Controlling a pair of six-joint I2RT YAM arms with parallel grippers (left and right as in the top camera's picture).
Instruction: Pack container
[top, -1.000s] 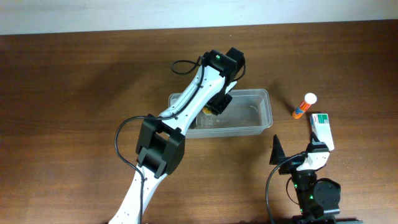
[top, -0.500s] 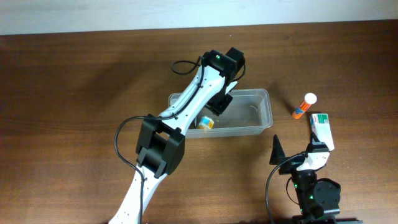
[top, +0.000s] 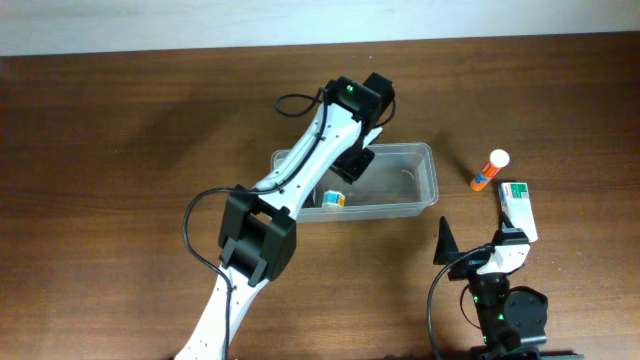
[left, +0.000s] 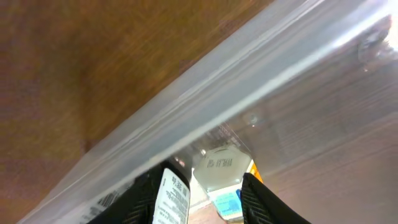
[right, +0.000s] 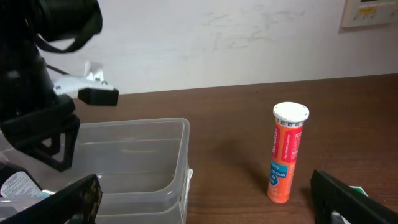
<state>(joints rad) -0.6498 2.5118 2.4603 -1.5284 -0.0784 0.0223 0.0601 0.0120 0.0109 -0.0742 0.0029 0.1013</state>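
The clear plastic container (top: 405, 182) stands at the table's middle. A small bottle (top: 333, 199) with a blue and yellow label lies inside its left end. My left gripper (top: 352, 167) hangs open and empty just above that end. In the left wrist view the open fingers (left: 205, 190) frame the bottle (left: 219, 169) below, with the container's rim (left: 205, 106) running across. My right gripper (top: 478, 252) is open and empty near the front edge. The right wrist view shows the container (right: 134, 155) ahead of its open fingers (right: 211, 202).
An orange tube with a white cap (top: 490, 169) stands upright right of the container, and it also shows in the right wrist view (right: 285, 152). A white-and-green medicine box (top: 516, 205) lies just in front of the tube. The left arm reaches over the container's left half.
The left gripper let go of the small bottle. It dropped from between the fingers and now lies on the container's floor. The right arm has not moved.
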